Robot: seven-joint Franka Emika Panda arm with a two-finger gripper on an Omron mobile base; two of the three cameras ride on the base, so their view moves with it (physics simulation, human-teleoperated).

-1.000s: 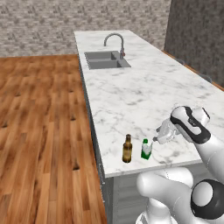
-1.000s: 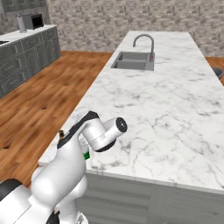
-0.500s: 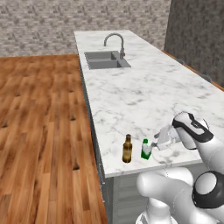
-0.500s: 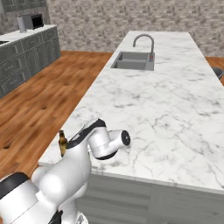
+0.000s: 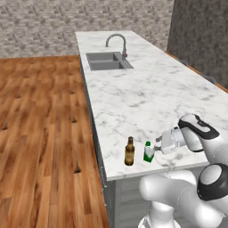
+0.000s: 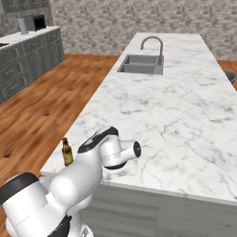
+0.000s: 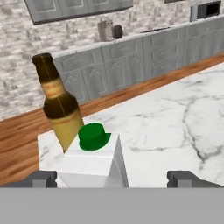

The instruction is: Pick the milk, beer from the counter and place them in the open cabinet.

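The arm has come down and moved in toward the milk (image 5: 149,152). One second ago the end effector (image 5: 156,145) hung higher above the worktop (image 5: 147,95) and a little way off from the carton. Half a second ago it was lower and closer. Now it sits right beside the carton, low by the worktop's front edge, with the carton between its two open fingertips (image 7: 43,178) in the hand view. In the right base view the arm's wrist has swung lower and more to the right, and the beer (image 6: 66,152) shows beside it where the arm hid it a second ago.
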